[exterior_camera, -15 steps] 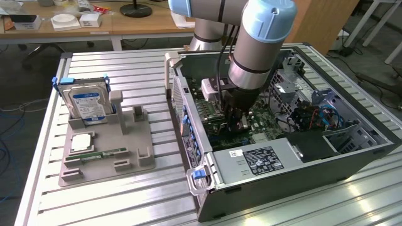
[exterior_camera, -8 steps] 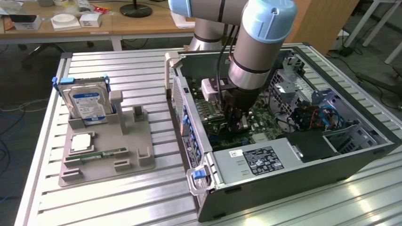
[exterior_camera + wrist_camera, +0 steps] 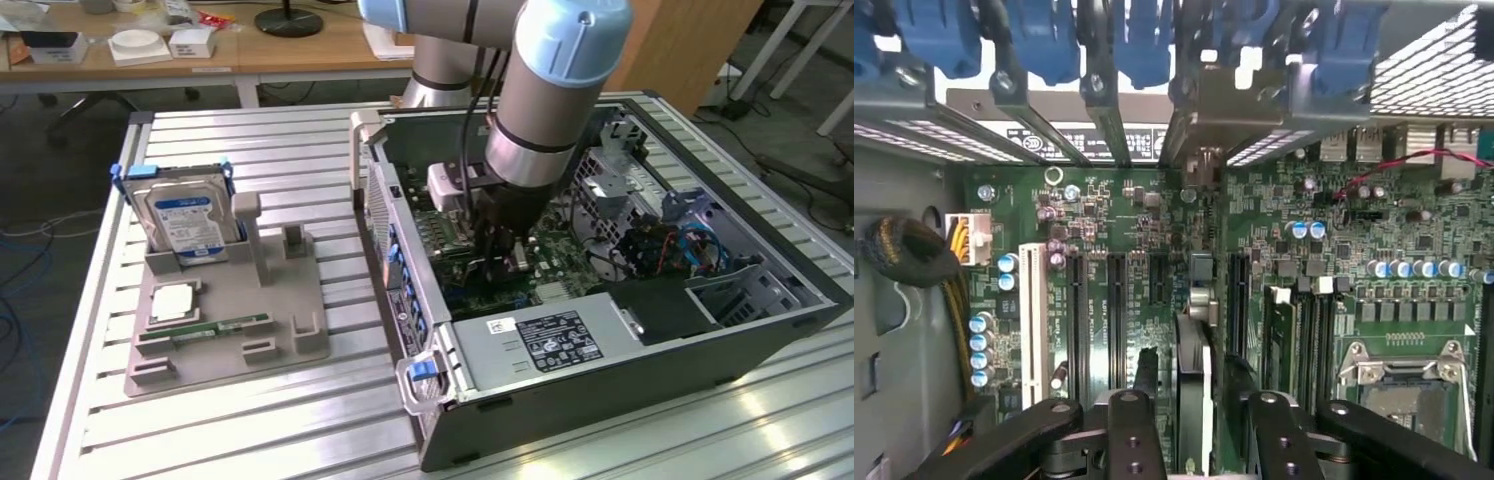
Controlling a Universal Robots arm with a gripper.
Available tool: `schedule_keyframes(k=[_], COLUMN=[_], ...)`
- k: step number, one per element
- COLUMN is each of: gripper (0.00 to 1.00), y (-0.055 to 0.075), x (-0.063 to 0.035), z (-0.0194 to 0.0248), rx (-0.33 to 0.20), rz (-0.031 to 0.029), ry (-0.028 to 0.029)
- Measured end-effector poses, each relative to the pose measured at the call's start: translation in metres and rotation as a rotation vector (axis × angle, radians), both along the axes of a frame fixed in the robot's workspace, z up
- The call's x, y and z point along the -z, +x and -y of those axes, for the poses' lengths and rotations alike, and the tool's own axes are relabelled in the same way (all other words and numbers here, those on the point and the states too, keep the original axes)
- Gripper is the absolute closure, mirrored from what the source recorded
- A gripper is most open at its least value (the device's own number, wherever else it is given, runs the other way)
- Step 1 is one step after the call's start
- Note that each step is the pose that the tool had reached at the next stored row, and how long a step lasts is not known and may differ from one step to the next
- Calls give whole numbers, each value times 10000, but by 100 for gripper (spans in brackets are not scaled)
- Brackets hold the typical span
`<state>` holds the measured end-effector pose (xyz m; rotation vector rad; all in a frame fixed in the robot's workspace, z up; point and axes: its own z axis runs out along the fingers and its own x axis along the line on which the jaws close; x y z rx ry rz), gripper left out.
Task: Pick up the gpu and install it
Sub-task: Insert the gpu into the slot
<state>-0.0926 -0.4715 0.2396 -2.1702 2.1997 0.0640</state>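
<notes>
A robotics lab: slatted metal bench (image 3: 267, 420), open computer case (image 3: 747, 320), desks (image 3: 200, 60).

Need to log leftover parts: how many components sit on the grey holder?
3. The hard drive stands upright at the grey holder's far end; a square white-topped chip lies flat midway; a green memory stick lies nearer the front. Small parts behind the posts could be hidden.

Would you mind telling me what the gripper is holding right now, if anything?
The gripper holds nothing; its open fingers are either side of the gpu, which sits in its slot on the motherboard.
</notes>
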Motion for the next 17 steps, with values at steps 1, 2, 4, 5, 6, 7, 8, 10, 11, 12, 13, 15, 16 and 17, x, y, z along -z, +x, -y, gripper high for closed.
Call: schedule_keyframes(k=[1,2,4,5,6,7,8,10,11,12,13,15,16,17], gripper=[61,61,61,61,61,61,61,61,61,61,61,61,61,61], y=[0,0,0,0,0,0,0,-1,-1,-1,-1,-1,-1,-1], x=[-14,-30,-68,-90,-112,-136,-159,-196,-208,-218,-229,-252,-264,-276], z=[-1,-3,-7,-8,-10,-11,-13,-20,-26,-34,-42,-57,-63,-70], rx=[0,1,-1,-1,-2,-3,-4,-4,-4,-4,-5,-5,-5,-5], rz=[1,3,2,3,3,3,3,3,4,7,6,6,4,5], ry=[0,2,0,0,0,-1,-1,-1,1,1,-2,-8,-12,-14])
